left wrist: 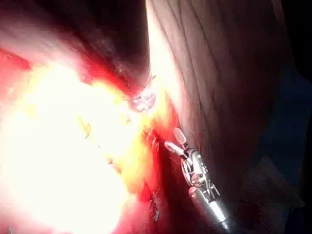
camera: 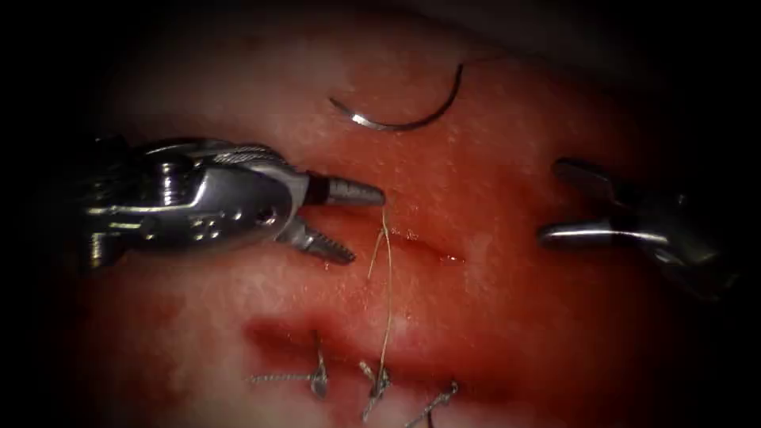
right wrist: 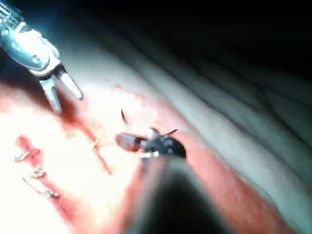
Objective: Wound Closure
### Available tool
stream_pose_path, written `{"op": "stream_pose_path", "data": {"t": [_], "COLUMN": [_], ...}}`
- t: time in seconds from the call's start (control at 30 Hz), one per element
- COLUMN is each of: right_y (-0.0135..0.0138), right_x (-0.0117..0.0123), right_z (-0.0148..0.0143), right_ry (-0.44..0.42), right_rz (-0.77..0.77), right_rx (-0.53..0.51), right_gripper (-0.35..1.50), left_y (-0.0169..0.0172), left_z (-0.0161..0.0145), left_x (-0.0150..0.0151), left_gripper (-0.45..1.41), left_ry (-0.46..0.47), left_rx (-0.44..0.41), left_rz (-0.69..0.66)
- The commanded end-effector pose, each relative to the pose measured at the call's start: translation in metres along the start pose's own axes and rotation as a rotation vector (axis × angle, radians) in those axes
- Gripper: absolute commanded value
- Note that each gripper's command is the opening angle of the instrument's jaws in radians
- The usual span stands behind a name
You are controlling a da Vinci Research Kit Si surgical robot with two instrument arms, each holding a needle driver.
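Note:
The curved needle [camera: 396, 120] lies free on the tissue [camera: 515, 317], beyond the short upper cut [camera: 424, 244], held by neither tool and not in the tissue. My left tool [camera: 366, 226] comes in from the left of that cut with jaws open and holds nothing. A pale thread [camera: 387, 301] runs from a knot at the upper cut, near the upper jaw's tip, down toward the lower cut. My right tool [camera: 556, 202] hovers right of the cut, jaws open and empty. In the right wrist view the left tool [right wrist: 63, 97] shows spread jaws, with the needle [right wrist: 124, 117] near the right tool.
A second, longer cut [camera: 317, 337] runs across the near tissue with three knotted stitches [camera: 319, 382] along it, also seen as stitches [right wrist: 34, 170] in the right wrist view. Red fluid [camera: 491, 261] stains the tissue around both cuts.

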Motion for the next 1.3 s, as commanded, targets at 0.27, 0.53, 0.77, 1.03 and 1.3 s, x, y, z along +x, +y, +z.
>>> {"op": "stream_pose_path", "data": {"t": [0.27,0.53,0.77,1.03,1.3], "right_y": [0.0001,-0.0004,-0.0005,-0.0007,-0.0007], "right_x": [0.0005,0.0003,0.0001,0.0,-0.0002], "right_z": [0.0009,0.0014,0.0015,0.0018,0.0018], "right_ry": [0.003,0.003,0.012,0.013,0.013], "right_rz": [-0.003,-0.005,-0.007,-0.008,-0.01], "right_rx": [0.001,0.004,0.008,0.007,0.008], "right_gripper": [1.48,1.48,1.48,1.48,1.48], "left_y": [0.0027,0.0043,0.0058,0.0059,0.0055], "left_z": [0.0036,0.0076,0.0093,0.0103,0.0099], "left_x": [-0.0001,-0.0007,-0.0013,0.0002,0.001], "left_gripper": [0.43,0.43,0.44,0.43,0.4], "left_ry": [-0.018,-0.024,-0.045,-0.033,-0.016], "left_rx": [-0.002,-0.008,-0.038,-0.045,-0.03], "left_rz": [0.083,0.121,0.149,0.151,0.149]}}
